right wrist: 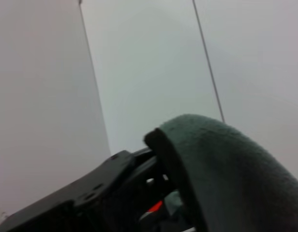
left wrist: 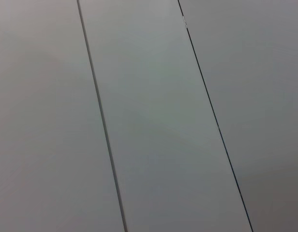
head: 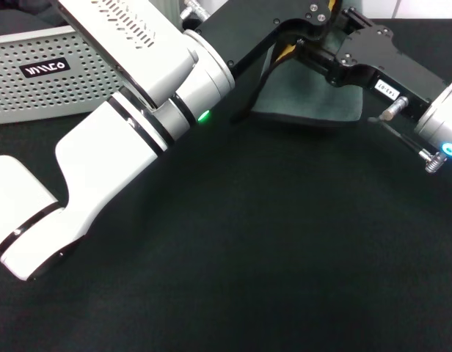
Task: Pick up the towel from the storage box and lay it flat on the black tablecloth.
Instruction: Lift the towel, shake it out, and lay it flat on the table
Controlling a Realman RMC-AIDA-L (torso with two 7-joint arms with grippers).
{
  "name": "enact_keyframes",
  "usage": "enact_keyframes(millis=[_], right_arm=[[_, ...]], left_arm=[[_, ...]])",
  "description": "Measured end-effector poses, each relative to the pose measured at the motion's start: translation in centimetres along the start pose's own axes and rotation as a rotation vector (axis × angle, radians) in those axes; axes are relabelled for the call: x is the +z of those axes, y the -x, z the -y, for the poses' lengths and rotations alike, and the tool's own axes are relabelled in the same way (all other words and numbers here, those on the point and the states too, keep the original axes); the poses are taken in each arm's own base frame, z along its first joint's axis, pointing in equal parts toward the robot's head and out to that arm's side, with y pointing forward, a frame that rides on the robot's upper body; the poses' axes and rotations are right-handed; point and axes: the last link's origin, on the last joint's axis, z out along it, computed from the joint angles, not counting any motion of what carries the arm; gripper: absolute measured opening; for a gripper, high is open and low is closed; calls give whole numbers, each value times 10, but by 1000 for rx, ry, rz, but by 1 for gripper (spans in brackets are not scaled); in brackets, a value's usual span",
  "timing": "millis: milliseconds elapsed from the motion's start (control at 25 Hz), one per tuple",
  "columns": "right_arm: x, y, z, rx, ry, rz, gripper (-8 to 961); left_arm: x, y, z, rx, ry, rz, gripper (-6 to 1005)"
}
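Note:
The towel (head: 307, 95) hangs at the back centre with its grey-green face toward me and a strip of yellow-orange at the top. Its lower edge rests on the black tablecloth (head: 270, 242). My left gripper (head: 288, 33) reaches in from the left and is shut on the towel's upper edge, where the dark trim drops down. My right gripper (head: 314, 55) comes in from the right and is shut on the same upper edge, close beside the left one. In the right wrist view the towel (right wrist: 226, 164) drapes over a black gripper part. The storage box (head: 42, 81) stands at the back left.
My white left arm (head: 123, 139) stretches diagonally over the left half of the cloth. The left wrist view holds only pale wall panels (left wrist: 149, 116). The cloth's front and right parts lie bare.

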Motion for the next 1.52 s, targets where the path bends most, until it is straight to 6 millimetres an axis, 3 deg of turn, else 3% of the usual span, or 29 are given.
enact_keyframes(millis=[560, 1520], right_arm=[[-34, -10, 30, 69, -153, -11, 756], [-47, -46, 34, 79, -194, -152, 750]], left_arm=[[1, -2, 5, 6, -13, -5, 21], [2, -6, 8, 13, -21, -22, 21]])
